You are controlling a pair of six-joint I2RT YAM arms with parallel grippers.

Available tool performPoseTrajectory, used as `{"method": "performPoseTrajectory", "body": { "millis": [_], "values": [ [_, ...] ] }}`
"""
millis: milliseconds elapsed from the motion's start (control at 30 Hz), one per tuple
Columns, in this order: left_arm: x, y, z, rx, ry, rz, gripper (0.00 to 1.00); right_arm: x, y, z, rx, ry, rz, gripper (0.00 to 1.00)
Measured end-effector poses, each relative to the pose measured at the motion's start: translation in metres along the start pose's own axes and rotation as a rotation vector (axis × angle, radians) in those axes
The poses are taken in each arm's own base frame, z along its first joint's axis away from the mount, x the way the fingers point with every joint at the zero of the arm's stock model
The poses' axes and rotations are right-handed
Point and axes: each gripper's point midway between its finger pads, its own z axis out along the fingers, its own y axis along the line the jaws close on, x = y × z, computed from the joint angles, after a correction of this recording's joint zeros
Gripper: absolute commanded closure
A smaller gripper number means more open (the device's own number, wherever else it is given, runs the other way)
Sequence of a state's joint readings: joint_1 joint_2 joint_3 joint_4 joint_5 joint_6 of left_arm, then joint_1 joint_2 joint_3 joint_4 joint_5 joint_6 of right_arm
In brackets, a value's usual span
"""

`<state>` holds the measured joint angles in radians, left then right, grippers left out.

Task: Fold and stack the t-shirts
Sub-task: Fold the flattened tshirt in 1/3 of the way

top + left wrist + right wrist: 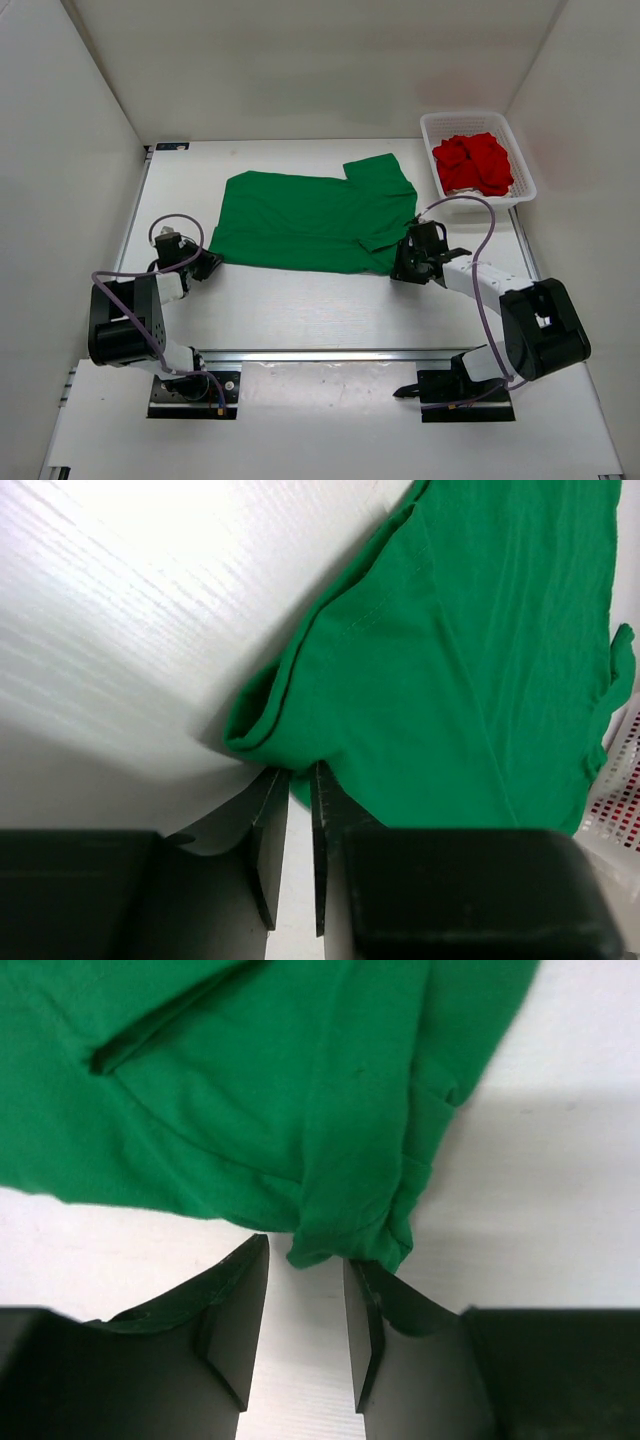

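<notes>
Lying spread across the bench (330, 310), the green t-shirt (310, 220) is laid out wide and nearly flat, probably so that its near hem can be lifted and folded over. One sleeve sticks out at its far right corner. The red t-shirt (475, 162) sits crumpled in the white basket (478, 125) beyond the green t-shirt's right side, apparently waiting its turn.

Each arm reaches low from its base toward a near corner of the green t-shirt, wrist bent down so the fingers point along the bench at the hem. The right gripper (305, 1250) stands open at the near right corner, with the rolled cloth tip just ahead of its fingers and nothing clamped. The left gripper (298, 785) is at the near left corner, its jaws only a slit apart with the hem at their tips. Whether it pinches any cloth cannot be told.
</notes>
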<state>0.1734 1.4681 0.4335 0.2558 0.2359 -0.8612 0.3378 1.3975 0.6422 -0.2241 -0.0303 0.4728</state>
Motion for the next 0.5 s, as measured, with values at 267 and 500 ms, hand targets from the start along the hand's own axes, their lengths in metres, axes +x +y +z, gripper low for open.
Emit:
{"method": "performPoseTrajectory", "body": {
  "millis": [267,500],
  "values": [
    [-0.001,-0.002,0.006,0.003,0.000,0.002,1.00,-0.011,-0.024,-0.002,0.055,-0.046,0.048,0.67],
    [-0.001,-0.004,0.006,-0.002,-0.003,0.013,1.00,-0.019,-0.034,0.002,0.062,-0.067,0.091,1.00]
  ]
}}
